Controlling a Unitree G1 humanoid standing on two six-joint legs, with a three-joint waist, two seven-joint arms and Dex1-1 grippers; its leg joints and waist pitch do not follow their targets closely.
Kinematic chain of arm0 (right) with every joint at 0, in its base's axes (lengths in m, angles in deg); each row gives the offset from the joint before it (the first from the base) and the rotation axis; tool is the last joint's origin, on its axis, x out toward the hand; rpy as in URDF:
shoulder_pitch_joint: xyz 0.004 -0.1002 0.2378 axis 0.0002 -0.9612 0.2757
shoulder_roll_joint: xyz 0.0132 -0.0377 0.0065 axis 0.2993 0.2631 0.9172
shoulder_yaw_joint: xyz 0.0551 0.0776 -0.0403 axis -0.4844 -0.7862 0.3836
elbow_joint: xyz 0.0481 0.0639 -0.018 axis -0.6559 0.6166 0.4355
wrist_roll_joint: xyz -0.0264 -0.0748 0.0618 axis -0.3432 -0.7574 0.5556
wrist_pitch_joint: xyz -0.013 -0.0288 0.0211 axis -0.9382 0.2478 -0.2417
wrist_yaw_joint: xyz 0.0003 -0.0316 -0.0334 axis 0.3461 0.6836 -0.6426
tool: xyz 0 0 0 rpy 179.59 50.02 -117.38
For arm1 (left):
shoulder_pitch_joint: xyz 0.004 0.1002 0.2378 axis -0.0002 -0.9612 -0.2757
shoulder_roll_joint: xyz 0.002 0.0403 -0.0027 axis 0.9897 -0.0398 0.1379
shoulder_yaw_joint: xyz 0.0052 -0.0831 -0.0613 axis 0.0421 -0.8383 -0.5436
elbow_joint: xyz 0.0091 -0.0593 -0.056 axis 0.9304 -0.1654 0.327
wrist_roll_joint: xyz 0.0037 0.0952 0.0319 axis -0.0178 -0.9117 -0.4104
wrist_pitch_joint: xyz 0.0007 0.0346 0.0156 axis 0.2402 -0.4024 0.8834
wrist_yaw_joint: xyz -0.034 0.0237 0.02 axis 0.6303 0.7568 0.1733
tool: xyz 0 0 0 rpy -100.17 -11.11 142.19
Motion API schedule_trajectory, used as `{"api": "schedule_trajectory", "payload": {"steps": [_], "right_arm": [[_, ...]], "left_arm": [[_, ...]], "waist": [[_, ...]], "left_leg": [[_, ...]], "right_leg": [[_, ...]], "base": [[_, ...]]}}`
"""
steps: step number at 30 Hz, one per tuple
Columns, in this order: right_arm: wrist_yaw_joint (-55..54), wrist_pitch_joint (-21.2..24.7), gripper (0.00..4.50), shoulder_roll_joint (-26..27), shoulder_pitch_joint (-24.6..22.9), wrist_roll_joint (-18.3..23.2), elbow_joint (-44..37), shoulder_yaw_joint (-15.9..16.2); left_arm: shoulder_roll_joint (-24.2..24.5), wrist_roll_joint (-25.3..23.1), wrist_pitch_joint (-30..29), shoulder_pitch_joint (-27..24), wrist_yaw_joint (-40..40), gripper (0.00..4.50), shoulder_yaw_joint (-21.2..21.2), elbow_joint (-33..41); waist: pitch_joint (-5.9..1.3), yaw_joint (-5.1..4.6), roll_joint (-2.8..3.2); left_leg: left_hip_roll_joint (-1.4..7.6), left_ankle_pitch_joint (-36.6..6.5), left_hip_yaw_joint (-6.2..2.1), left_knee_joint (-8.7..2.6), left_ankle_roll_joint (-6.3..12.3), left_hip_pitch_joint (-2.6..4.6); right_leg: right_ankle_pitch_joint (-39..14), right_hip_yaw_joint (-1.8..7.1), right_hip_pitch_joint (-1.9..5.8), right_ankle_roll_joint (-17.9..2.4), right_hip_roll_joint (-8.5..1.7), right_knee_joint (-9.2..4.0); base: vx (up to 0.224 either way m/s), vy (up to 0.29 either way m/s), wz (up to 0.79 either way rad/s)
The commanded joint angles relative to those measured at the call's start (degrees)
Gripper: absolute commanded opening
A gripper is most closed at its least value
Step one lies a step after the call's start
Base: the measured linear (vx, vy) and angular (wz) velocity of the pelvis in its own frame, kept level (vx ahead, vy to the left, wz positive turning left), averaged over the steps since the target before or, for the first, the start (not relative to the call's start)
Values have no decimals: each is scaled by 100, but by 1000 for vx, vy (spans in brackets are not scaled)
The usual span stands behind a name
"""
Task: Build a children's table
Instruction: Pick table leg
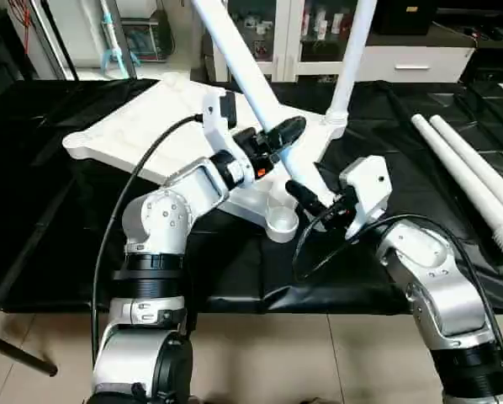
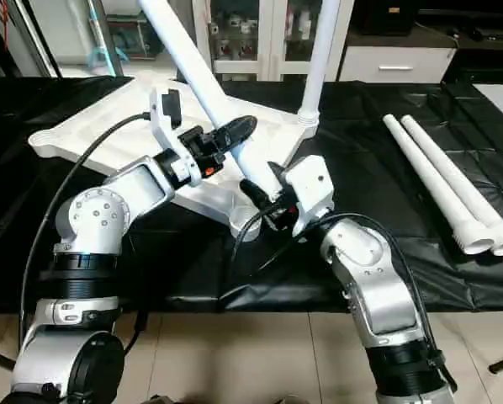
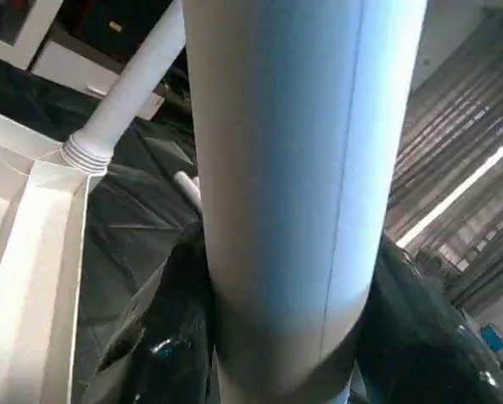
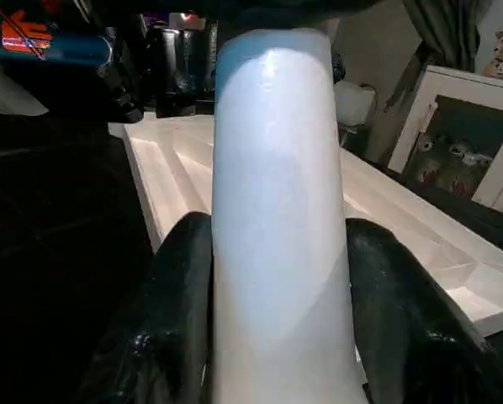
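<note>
Both grippers are clamped on the same long white tubular leg [image 1: 250, 80], tilted over the upside-down white plastic tabletop [image 1: 150, 126] on the black-draped table [image 1: 33, 210]: left gripper [image 1: 278, 140] higher, right gripper [image 1: 312, 202] nearer the corner socket [image 1: 281, 224].

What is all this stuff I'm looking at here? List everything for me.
Tabletop: one, white, lying upside down on the black cloth.
Fitted leg: one, white, upright in the far corner socket.
Held leg: one, white, slanted over the tabletop, gripped by both grippers.
Spare legs: two, white, lying side by side on the cloth at the right.
Empty sockets: three, white, nearest, left and back-left corners.
Work table cloth: one, black.
Cabinets: white, behind the table.
Left gripper: black, closed on the held leg.
Right gripper: black, closed on it lower down.
</note>
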Motion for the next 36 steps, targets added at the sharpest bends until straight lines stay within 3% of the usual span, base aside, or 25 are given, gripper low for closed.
{"api": "schedule_trajectory", "payload": {"steps": [1,5,7,11,12,14,16,19,22,26,28,30,35,36], "right_arm": [[117,-52,257,-25,96,25,-41,-19],[415,70,296,-117,51,281,-193,-64],[589,151,310,-234,13,392,-322,-77],[757,365,345,-330,23,679,-495,-197],[809,481,349,-356,18,799,-549,-261],[1164,1131,367,-759,-86,1093,-734,-347],[1330,1374,384,-1278,-176,694,-577,-223],[1274,1487,402,-1654,-212,247,-260,-138],[1059,1615,435,-1734,-178,285,247,-496],[1457,1734,446,-1749,-302,1218,322,-1036],[1552,1837,450,-1712,-316,1444,437,-1235],[1567,1915,450,-1628,-271,1548,573,-1451],[1567,1937,450,-1580,-184,1609,587,-1557],[1602,2033,450,-1511,-96,1832,407,-1580]], "left_arm": [[103,-131,173,149,-155,189,-78,0],[330,-431,469,113,-156,188,40,-70],[473,-587,634,180,-125,187,74,-242],[594,-624,762,341,-88,187,40,-491],[626,-624,791,374,-61,187,36,-530],[775,-671,892,462,37,187,42,-642],[873,-701,943,506,111,187,38,-677],[955,-713,1002,545,203,187,31,-728],[1060,-686,1007,590,364,187,35,-723],[1158,-651,946,634,504,187,80,-704],[1184,-646,936,619,542,187,115,-690],[1197,-645,946,614,567,187,132,-695],[1195,-643,952,609,612,187,129,-700],[1167,-652,906,601,647,187,182,-688]], "waist": [[-435,17,-128],[-441,7,-127],[-443,8,-74],[-457,18,-96],[-459,41,-85],[-455,67,-113],[-440,93,-126],[-431,110,-133],[-442,114,-165],[-449,138,-144],[-453,130,-177],[-457,142,-170],[-446,146,-176],[-445,151,-185]], "left_leg": [[174,-288,-94,-357,684,67],[178,-296,-105,-355,714,68],[174,-235,-112,-351,732,74],[172,-260,-104,-348,711,91],[182,-249,-107,-348,714,101],[188,-202,-114,-351,746,95],[195,-217,-110,-352,699,95],[179,-302,-99,-349,576,94],[167,-358,-92,-343,517,83],[184,-296,-103,-333,690,81],[180,-261,-93,-326,760,82],[185,-201,-93,-320,781,84],[185,-207,-92,-321,728,83],[182,-242,-91,-324,711,84]], "right_leg": [[-620,210,362,-1348,-234,-350],[-584,208,372,-1276,-227,-345],[-514,207,369,-1272,-221,-341],[-447,211,368,-1316,-225,-331],[-402,212,359,-1359,-224,-321],[-337,211,379,-1386,-222,-308],[-427,215,379,-1371,-237,-314],[-664,222,374,-1334,-253,-343],[-817,214,372,-1315,-257,-357],[-624,207,377,-1368,-260,-322],[-575,202,378,-1408,-257,-329],[-577,199,367,-1449,-264,-320],[-765,190,359,-1401,-261,-331],[-818,190,362,-1381,-264,-337]], "base": [[0,0,0],[0,0,0],[0,0,0],[0,0,0],[0,0,0],[0,0,0],[0,0,0],[0,0,0],[0,0,0],[0,0,0],[0,0,0],[0,0,0],[0,0,0],[0,0,0]]}}
